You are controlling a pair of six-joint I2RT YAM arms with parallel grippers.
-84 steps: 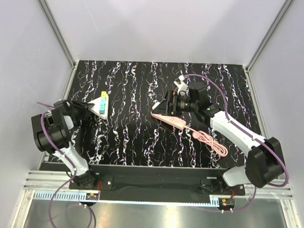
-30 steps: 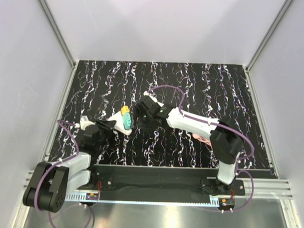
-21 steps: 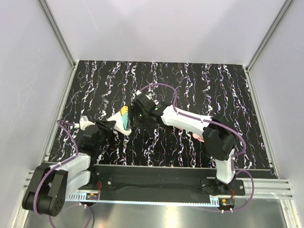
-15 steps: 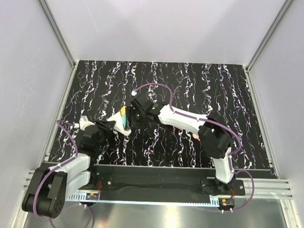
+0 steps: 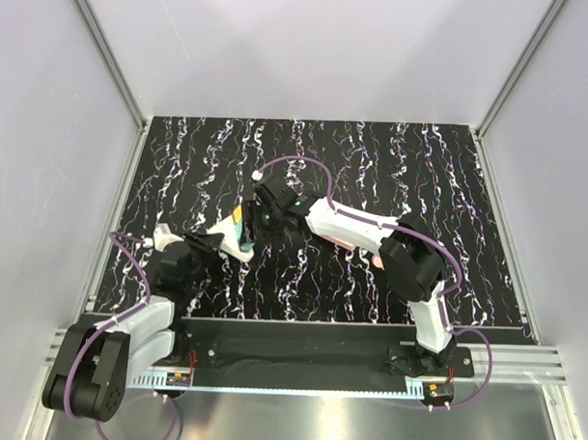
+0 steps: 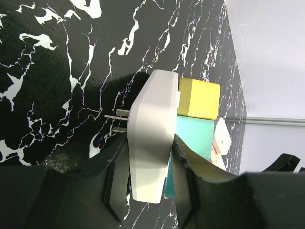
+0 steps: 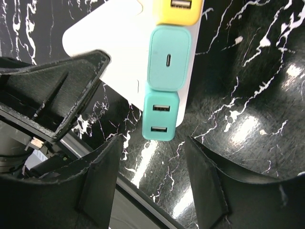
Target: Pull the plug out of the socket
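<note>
The white socket (image 5: 226,239) is held off the table, my left gripper (image 5: 213,242) shut on its edges. In the left wrist view the socket (image 6: 152,105) sits between both fingers, its three metal prongs pointing left, a yellow plug (image 6: 198,99) and a teal plug (image 6: 193,136) on its far face. My right gripper (image 5: 256,222) is open just right of the plugs. The right wrist view shows the socket (image 7: 119,43), a teal plug with one port (image 7: 167,59) and a teal plug with two ports (image 7: 160,121) just ahead of my right gripper (image 7: 155,183), touching neither finger.
The black marbled table (image 5: 315,163) is walled on three sides. A bit of the pink power strip (image 5: 377,263) shows under the right arm. My left gripper's finger (image 7: 52,95) lies close to the left of the right gripper.
My right gripper has moved left up to the plugs on the socket, and its jaws have narrowed. The left gripper has carried the socket right and toward the front.
</note>
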